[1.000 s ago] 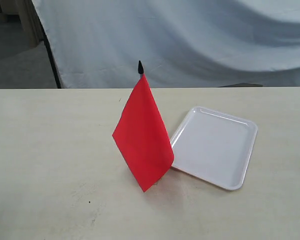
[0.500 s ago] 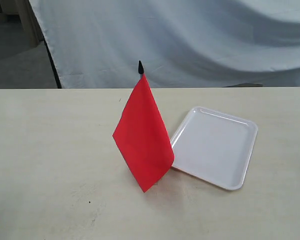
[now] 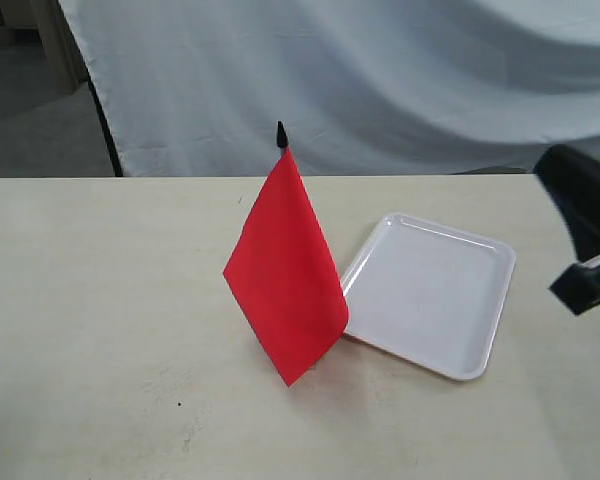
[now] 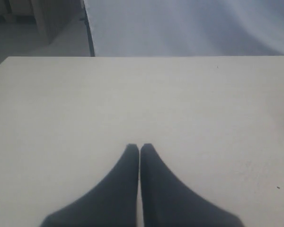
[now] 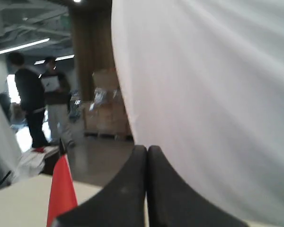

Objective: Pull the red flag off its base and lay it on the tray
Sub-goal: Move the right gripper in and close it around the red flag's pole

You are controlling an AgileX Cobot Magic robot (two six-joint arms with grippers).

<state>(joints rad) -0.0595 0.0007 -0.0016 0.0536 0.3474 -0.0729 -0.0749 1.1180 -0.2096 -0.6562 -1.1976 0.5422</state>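
The red flag [image 3: 285, 270] stands upright near the middle of the table, its black tip [image 3: 281, 133] pointing up. Its hanging cloth hides the base. The white tray [image 3: 430, 295] lies flat just right of the flag and holds nothing. My right gripper [image 3: 545, 162] comes in at the right edge of the exterior view, above the table and beyond the tray's far right corner. In the right wrist view this gripper [image 5: 147, 149] is shut on nothing, with the flag [image 5: 61, 189] off to one side. My left gripper [image 4: 139, 146] is shut over bare table and does not show in the exterior view.
The pale table [image 3: 100, 300] runs across the whole exterior view. A white curtain [image 3: 380, 80] hangs behind its far edge, with a dark pole [image 3: 105, 120] at the curtain's left side. Two people [image 5: 38, 104] stand far off in the right wrist view.
My right arm has come into the exterior view from the right edge. The flag and the tray have not moved.
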